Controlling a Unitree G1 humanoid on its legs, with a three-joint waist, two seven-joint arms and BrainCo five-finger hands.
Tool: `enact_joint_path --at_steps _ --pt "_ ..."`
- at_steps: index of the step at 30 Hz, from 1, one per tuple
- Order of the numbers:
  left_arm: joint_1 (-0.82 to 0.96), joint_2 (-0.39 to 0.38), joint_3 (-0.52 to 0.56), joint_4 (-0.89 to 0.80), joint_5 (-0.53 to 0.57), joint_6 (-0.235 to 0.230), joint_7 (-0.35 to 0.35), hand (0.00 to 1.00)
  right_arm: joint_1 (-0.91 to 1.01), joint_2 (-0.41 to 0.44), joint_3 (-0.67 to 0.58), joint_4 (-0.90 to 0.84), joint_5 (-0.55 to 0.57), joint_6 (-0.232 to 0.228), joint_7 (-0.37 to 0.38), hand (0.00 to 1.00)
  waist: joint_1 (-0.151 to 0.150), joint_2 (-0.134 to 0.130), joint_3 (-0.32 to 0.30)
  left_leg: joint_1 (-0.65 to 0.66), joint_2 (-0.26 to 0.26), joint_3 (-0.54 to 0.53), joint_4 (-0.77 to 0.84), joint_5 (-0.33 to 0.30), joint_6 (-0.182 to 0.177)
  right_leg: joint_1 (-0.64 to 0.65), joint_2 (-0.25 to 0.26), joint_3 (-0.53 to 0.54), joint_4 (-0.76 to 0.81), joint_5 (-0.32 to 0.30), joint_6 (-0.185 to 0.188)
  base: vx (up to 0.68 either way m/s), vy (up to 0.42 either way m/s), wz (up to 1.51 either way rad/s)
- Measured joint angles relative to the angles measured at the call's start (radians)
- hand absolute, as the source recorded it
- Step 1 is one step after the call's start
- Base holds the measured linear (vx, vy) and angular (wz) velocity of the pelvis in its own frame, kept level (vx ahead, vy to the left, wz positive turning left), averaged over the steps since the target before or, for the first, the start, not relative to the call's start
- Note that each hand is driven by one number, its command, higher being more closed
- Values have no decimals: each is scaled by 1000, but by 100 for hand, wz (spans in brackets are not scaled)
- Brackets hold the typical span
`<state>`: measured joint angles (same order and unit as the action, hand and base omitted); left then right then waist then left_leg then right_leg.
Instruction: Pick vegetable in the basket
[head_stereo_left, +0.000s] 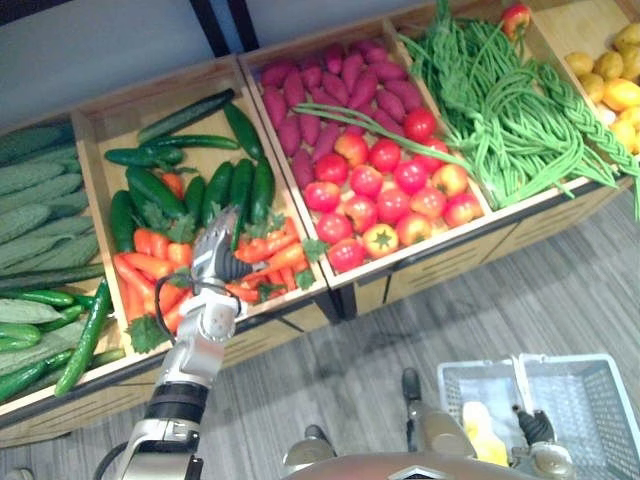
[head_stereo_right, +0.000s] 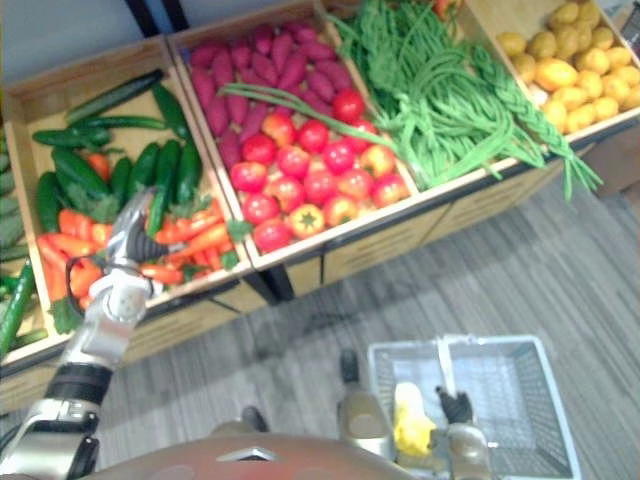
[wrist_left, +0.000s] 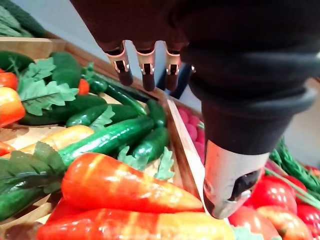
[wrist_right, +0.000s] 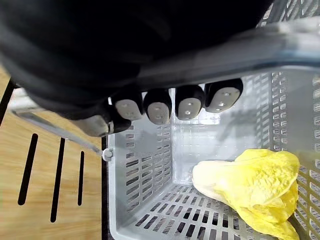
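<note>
My left hand (head_stereo_left: 215, 255) hovers open just above the carrots (head_stereo_left: 150, 265) in a wooden crate (head_stereo_left: 120, 115), holding nothing. Its fingers (wrist_left: 145, 70) stretch straight toward the cucumbers (wrist_left: 112, 137), over a carrot (wrist_left: 125, 187). Down by my right side hangs a grey plastic basket (head_stereo_left: 590, 365). My right hand (wrist_right: 175, 102) is curled round the basket's handle (wrist_right: 225, 55). A pale yellow leafy vegetable (wrist_right: 250, 185) lies on the basket's floor.
Beside the carrot crate is a crate of red tomatoes (head_stereo_left: 380, 190) and purple roots (head_stereo_left: 330, 85). Further right lie long green beans (head_stereo_left: 500, 100) and yellow produce (head_stereo_left: 610, 80). Green gourds (head_stereo_left: 40, 200) fill the far left bin. Grey plank floor (head_stereo_left: 500, 300) lies before the stand.
</note>
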<state>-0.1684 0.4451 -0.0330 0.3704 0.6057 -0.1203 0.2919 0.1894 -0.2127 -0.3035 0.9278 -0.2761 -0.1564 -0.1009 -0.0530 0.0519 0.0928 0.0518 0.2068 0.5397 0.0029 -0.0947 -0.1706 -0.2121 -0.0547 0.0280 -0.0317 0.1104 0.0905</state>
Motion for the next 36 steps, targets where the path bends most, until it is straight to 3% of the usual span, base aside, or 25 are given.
enact_joint_path --at_steps 13,23,36 --pt "-8 28 -60 19 50 17 -137 0 -1 -5 -1 -13 -2 2 19 100 2 1 2 -11 8 0 7 0 -1 -14 0 -1 15 0 0 -26 -48 1" --pt "-34 28 -1 20 115 81 -144 0 -2 -5 -3 -21 -8 3 23 100 5 -1 6 -33 9 0 11 0 -1 -32 -1 3 18 0 0 -3 -32 0" --pt "-85 6 41 10 125 109 -144 0 -11 -4 -14 -40 -8 5 37 100 27 -12 48 -52 13 2 27 -1 0 -47 0 8 31 0 0 -8 -31 0"
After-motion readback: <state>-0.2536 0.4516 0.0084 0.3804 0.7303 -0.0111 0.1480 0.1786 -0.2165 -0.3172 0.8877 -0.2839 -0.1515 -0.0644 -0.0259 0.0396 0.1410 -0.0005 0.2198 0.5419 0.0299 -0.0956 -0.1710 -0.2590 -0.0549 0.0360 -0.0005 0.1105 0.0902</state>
